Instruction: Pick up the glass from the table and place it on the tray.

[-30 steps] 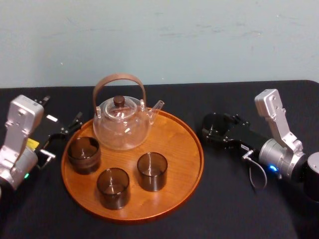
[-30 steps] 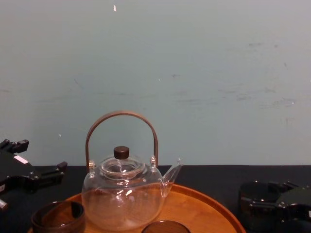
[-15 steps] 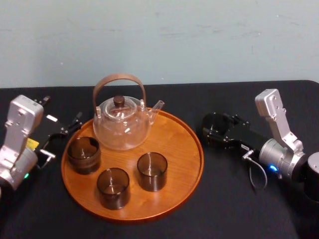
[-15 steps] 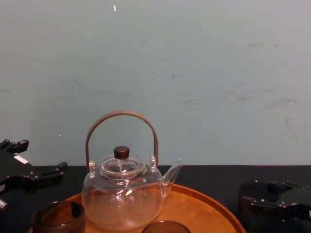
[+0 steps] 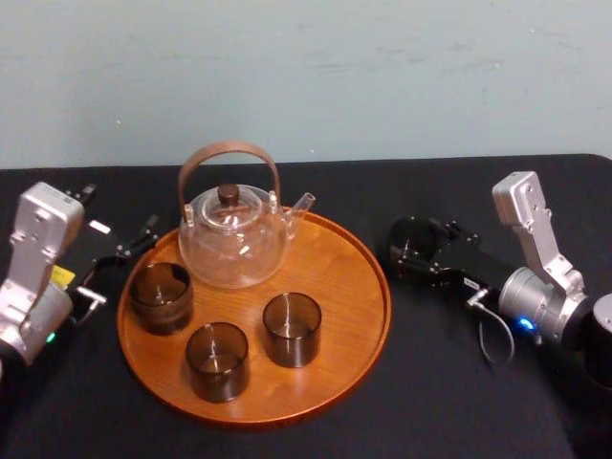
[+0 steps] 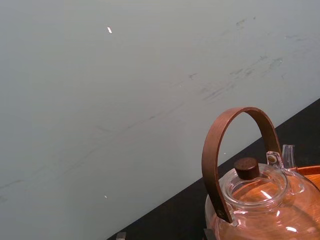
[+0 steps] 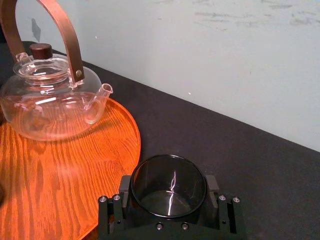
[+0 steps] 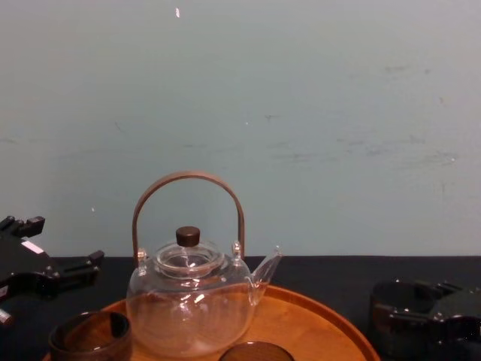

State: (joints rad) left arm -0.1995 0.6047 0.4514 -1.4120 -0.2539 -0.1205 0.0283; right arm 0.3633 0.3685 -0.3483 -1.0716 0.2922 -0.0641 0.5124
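Across the black worktop [image 5: 316, 182] the large round orange-brown wooden tray [image 5: 344, 287] sits centre-frame carrying a clear glass teapot [image 5: 234, 239] — mid-left the left gripper [image 8: 64, 242] gapes, mid-right the right gripper [image 5: 421, 251] clasps the dark smoky glass tumbler [image 7: 168, 192] — off-tray.

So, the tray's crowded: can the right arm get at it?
Probably yes: the right tool holds the dark glass beside the tray's bare right side; teapot and cups stand farther left, the left tool parked beyond.

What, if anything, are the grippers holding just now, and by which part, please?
The right gripper clasps the dark glass by its side wall, beside the tray; the left gripper holds nothing.
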